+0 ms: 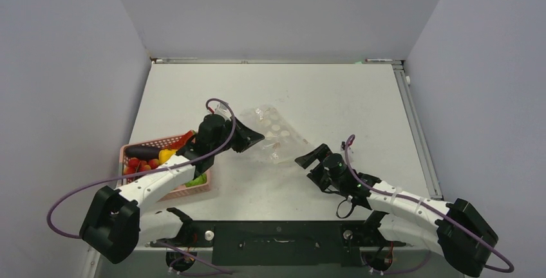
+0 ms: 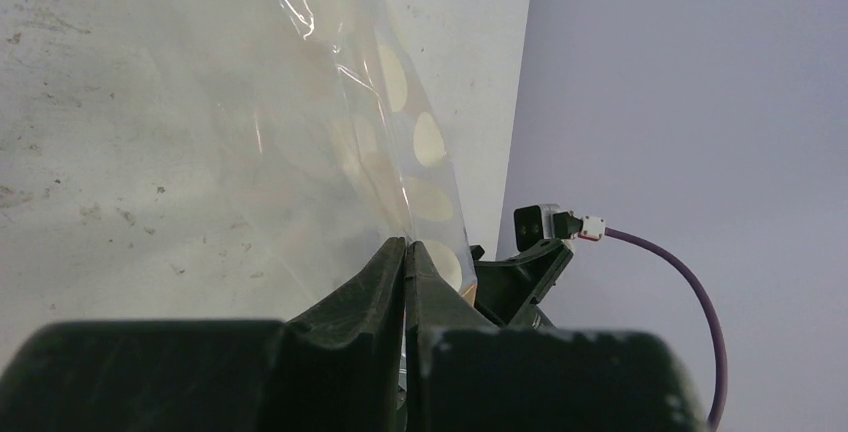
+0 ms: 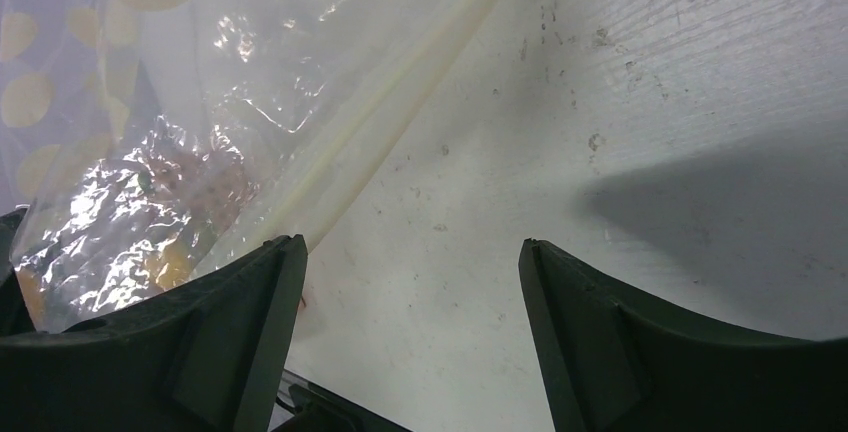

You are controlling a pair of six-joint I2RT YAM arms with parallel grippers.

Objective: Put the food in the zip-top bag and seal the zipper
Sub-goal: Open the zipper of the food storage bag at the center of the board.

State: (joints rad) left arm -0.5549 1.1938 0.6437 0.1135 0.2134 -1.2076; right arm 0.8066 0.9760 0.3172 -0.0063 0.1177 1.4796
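The clear zip-top bag with pale dots hangs from my left gripper above mid-table. My left gripper is shut on its left edge; in the left wrist view the film rises from between the closed fingers. My right gripper is open and empty, low over the table at the bag's near-right corner. In the right wrist view the bag and its whitish zipper strip run up from beside the left finger. The food, red, yellow, dark and green pieces, sits in the pink basket.
The pink slotted basket stands at the near left, partly under my left arm. A faint orange-brown patch shows through the bag film; I cannot tell what it is. Grey walls close in the table on three sides.
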